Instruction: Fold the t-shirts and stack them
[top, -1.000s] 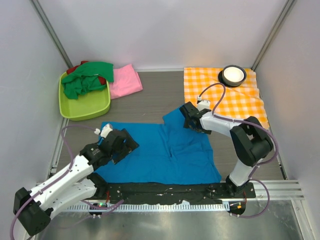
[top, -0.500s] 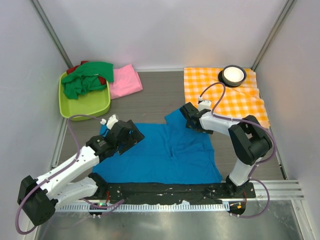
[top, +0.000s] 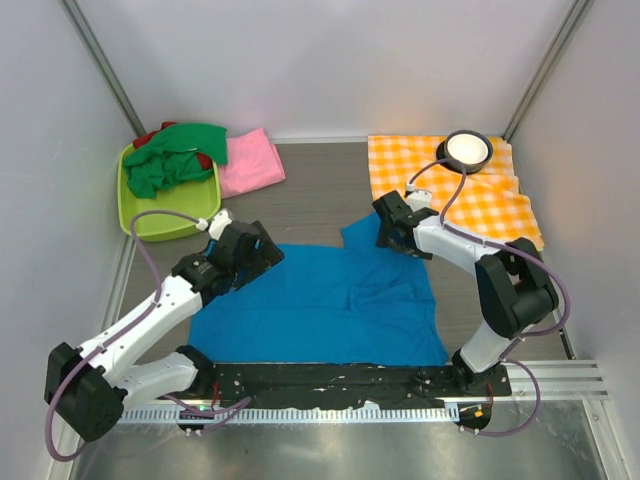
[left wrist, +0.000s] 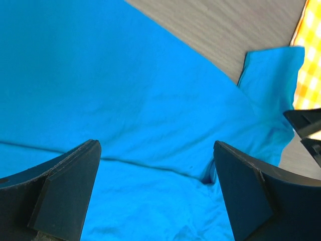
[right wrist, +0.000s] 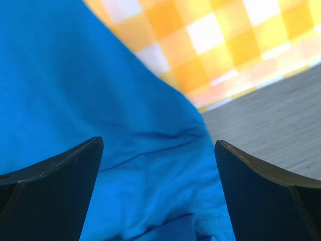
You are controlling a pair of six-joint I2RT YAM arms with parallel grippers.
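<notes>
Hovering over the far edge of the blue t-shirt (top: 330,305), both arms look set for a paired pinch. The shirt lies spread flat on the worktop (top: 310,190), near the middle and just ahead of the arm bases, so its outline is open for folding. The left gripper (top: 265,255) hangs above the far left part of the shirt, jaws spread wide with nothing between them. The right gripper (top: 386,232) sits over the far right sleeve, close to the checked cloth (top: 430,175), jaws likewise spread and empty. One gripper at each far corner probably lets both lift together and carry that edge over without skewing it. The green t-shirt (top: 175,160) and red t-shirt (top: 147,138) are heaped in the green tub (top: 150,222) at far left, not yet folded. The pink t-shirt (top: 250,165) lies folded just right of the tub, likely the start of the stack. A bowl (top: 466,150) stands on the checked cloth, far right.
</notes>
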